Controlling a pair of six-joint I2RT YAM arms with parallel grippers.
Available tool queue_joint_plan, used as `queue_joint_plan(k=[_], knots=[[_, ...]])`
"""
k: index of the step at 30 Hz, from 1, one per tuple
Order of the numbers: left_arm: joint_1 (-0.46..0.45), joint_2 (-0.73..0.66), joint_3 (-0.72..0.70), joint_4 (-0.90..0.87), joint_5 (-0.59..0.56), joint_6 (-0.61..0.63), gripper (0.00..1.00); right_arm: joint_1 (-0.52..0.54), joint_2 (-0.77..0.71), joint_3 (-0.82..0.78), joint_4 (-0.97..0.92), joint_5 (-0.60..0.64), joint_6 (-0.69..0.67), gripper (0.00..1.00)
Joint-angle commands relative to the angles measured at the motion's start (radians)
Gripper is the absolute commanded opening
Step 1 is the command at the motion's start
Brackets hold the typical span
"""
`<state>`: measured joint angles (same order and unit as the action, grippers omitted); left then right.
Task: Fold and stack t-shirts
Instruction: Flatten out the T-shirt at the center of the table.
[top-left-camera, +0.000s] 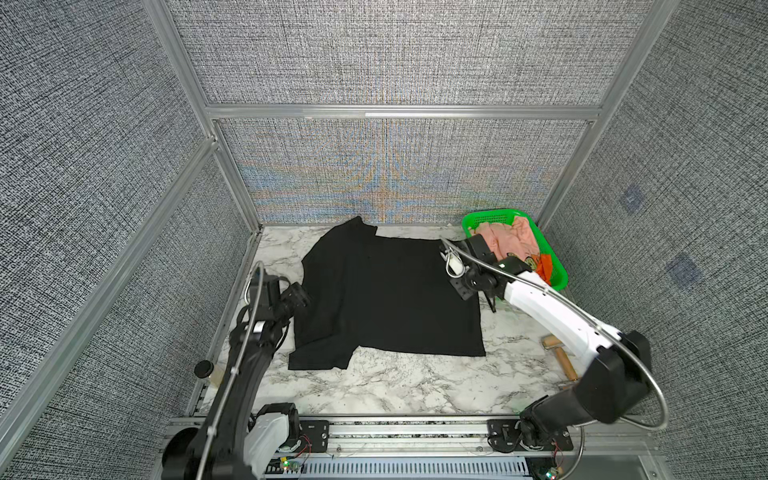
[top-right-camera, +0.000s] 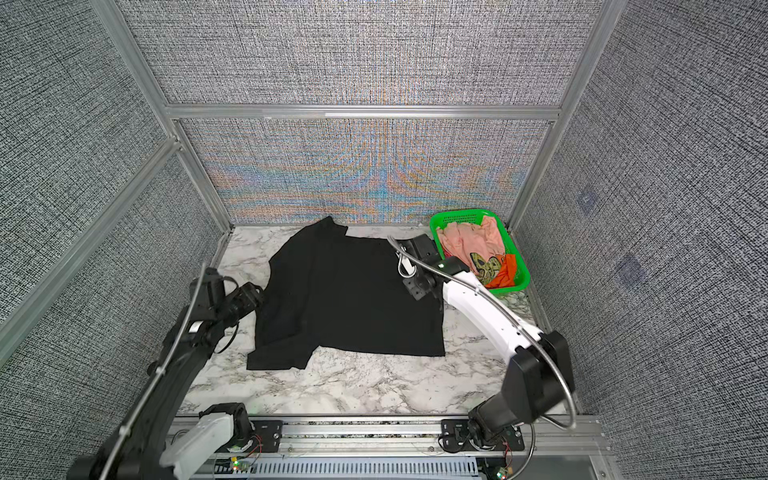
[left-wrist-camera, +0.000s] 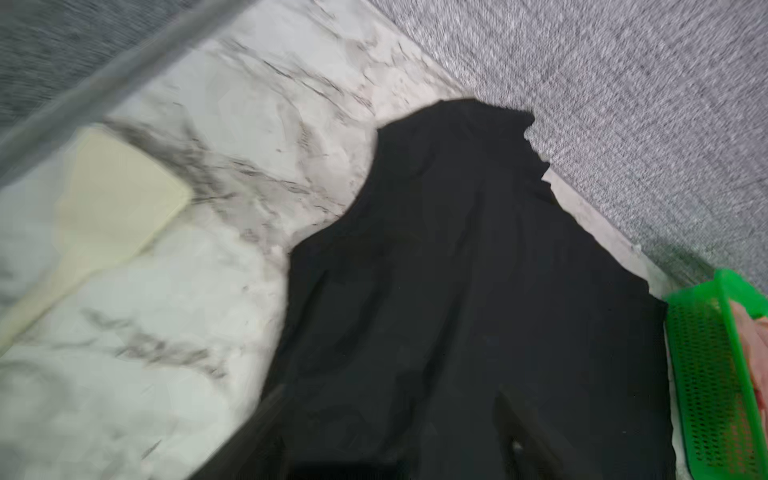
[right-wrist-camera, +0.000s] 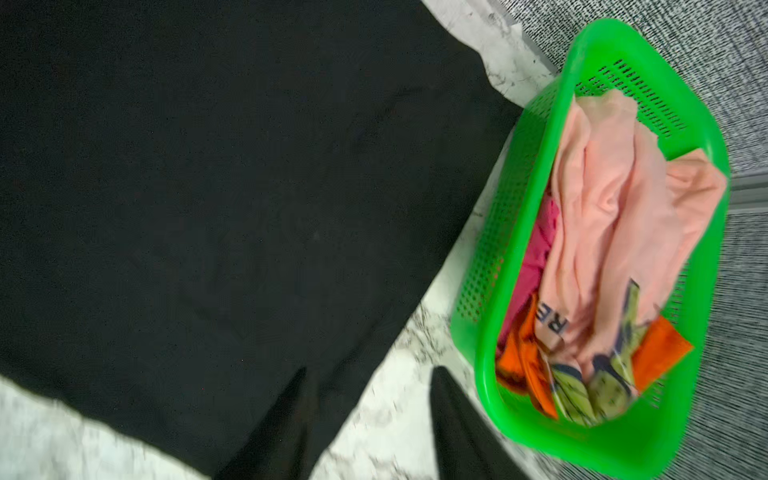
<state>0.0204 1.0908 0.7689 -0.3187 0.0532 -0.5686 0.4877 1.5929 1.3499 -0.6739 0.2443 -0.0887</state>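
Black t-shirt (top-left-camera: 386, 295) lies spread flat, plain side up, mid-frame in both top views on the marble surface (top-left-camera: 395, 382). We see the peach-pink t-shirt (right-wrist-camera: 615, 199), orange t-shirt (right-wrist-camera: 660, 349) and magenta t-shirt (right-wrist-camera: 540, 249) bunched in the green basket (right-wrist-camera: 582, 50), right of centre. Only legible text: "RE" on the peach-pink one. Left end effector (left-wrist-camera: 390, 395) is at the black tee's left edge, blurred, fingers apart, gripping nothing. Right end effector (right-wrist-camera: 370, 374) is at its right edge, parted, empty.

printed letters "re" on peach-pink t-shirt (right-wrist-camera: 615, 199)
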Motion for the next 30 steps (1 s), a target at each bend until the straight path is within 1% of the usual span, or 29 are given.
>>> queue_joint_plan(k=[1, 2, 3, 4, 5, 6, 7, 8, 10, 12, 16, 19, 21, 25, 30], knots=[[0.001, 0.254, 0.149, 0.221, 0.131, 0.039, 0.33, -0.022, 0.157, 0.08, 0.153, -0.065, 0.247, 0.25], [0.003, 0.382, 0.255, 0.149, 0.14, 0.062, 0.2, -0.029, 0.218, 0.11, 0.177, -0.071, 0.29, 0.19], [0.003, 0.496, 0.354, 0.065, 0.161, 0.095, 0.1, -0.035, 0.268, 0.137, 0.193, -0.072, 0.316, 0.18], [0.002, 0.621, 0.453, 0.01, 0.21, 0.117, 0.0, -0.042, 0.322, 0.175, 0.202, -0.062, 0.342, 0.16], [0.003, 0.728, 0.526, -0.025, 0.257, 0.125, 0.0, -0.049, 0.37, 0.212, 0.198, -0.056, 0.363, 0.15], [0.003, 0.805, 0.565, -0.029, 0.294, 0.127, 0.0, -0.057, 0.409, 0.237, 0.188, -0.055, 0.375, 0.15], [0.002, 0.876, 0.592, -0.032, 0.302, 0.115, 0.0, -0.065, 0.447, 0.263, 0.175, -0.055, 0.382, 0.15], [0.004, 0.936, 0.613, -0.043, 0.29, 0.106, 0.0, -0.072, 0.476, 0.282, 0.153, -0.056, 0.388, 0.15], [0.004, 0.994, 0.609, -0.063, 0.231, 0.083, 0.0, -0.085, 0.503, 0.274, 0.139, -0.056, 0.401, 0.15], [0.006, 1.005, 0.556, -0.043, 0.214, 0.07, 0.0, -0.102, 0.51, 0.223, 0.162, -0.066, 0.417, 0.16], [0.007, 0.993, 0.435, 0.019, 0.171, 0.028, 0.0, -0.149, 0.549, 0.181, 0.185, -0.107, 0.431, 0.16], [0.004, 0.988, 0.437, -0.012, 0.139, 0.013, 0.0, -0.152, 0.556, 0.152, 0.196, -0.112, 0.413, 0.16], [0.001, 0.969, 0.432, -0.058, 0.072, -0.007, 0.0, -0.153, 0.55, 0.126, 0.2, -0.111, 0.398, 0.16], [0.003, 0.889, 0.325, -0.112, -0.027, -0.032, 0.0, -0.153, 0.546, 0.091, 0.182, -0.14, 0.363, 0.17], [0.003, 0.762, 0.156, -0.141, -0.066, -0.106, 0.0, -0.139, 0.514, 0.031, 0.164, -0.2, 0.349, 0.16]])
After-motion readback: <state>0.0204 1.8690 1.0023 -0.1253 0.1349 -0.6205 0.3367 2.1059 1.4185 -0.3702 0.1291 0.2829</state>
